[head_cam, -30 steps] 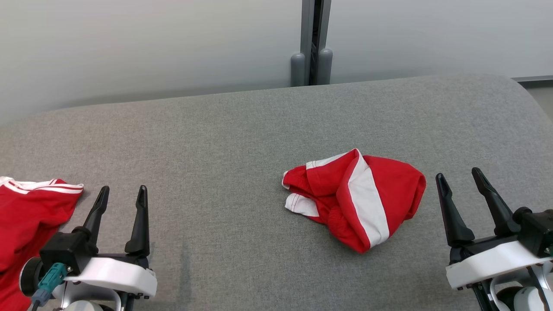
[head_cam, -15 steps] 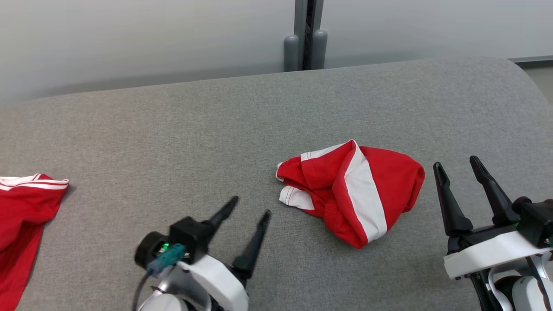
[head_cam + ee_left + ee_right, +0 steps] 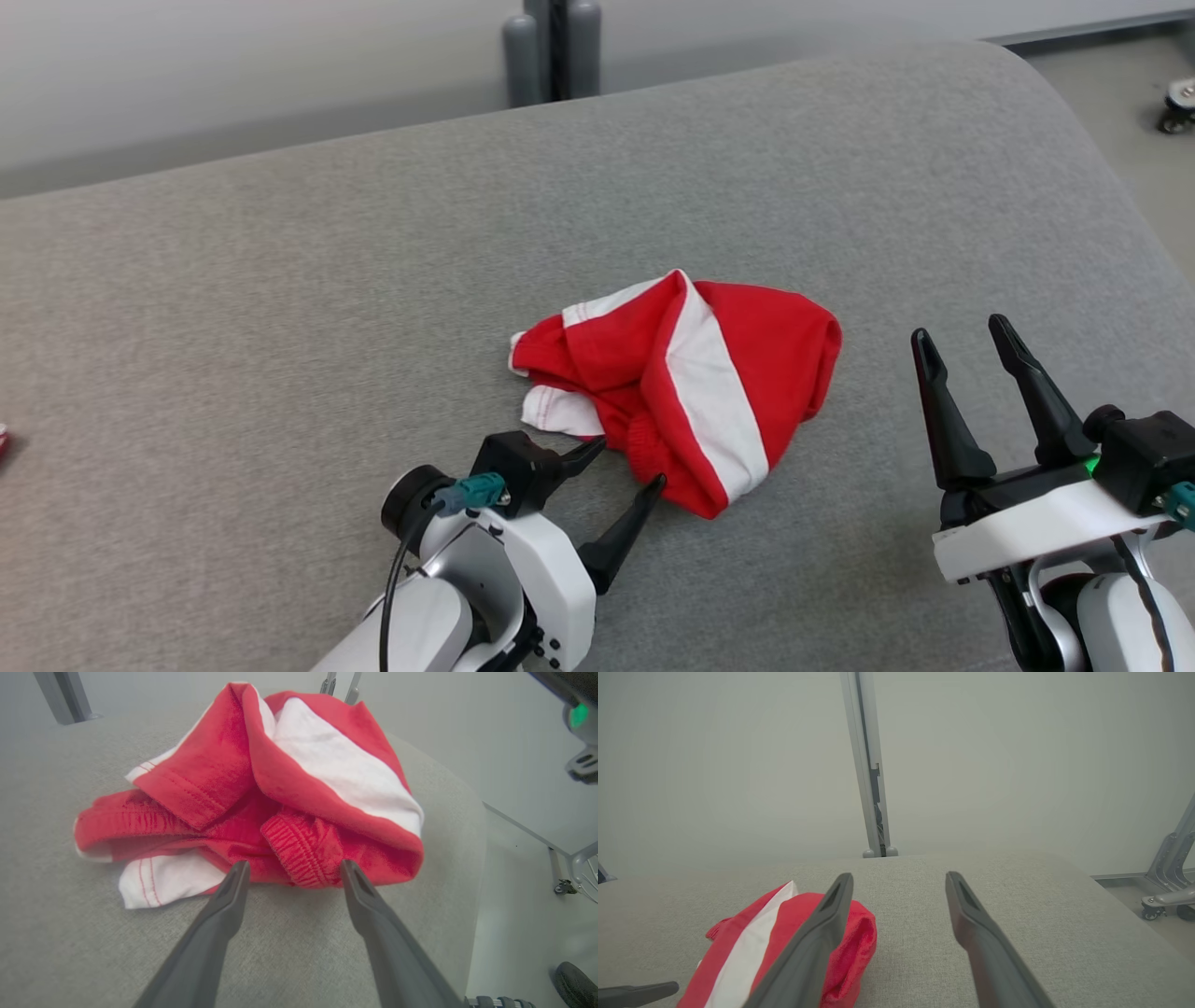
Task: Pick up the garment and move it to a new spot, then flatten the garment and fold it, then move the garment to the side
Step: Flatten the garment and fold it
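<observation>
Head view centre: crumpled garment on worktop. At its lower edge, left pincer wide; lower right, right pincer wide

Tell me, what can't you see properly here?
- Garment: crumpled in the head view, its own folds hide its shape.
- Right wrist view: a finger and the bottom edge cover part of it.
- Red scrap, head view: cut off by the left edge.

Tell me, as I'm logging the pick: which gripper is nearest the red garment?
The left gripper: its open fingers bracket the garment's ribbed waistband at the near edge. The right gripper, also open, stands apart beside the garment.
</observation>
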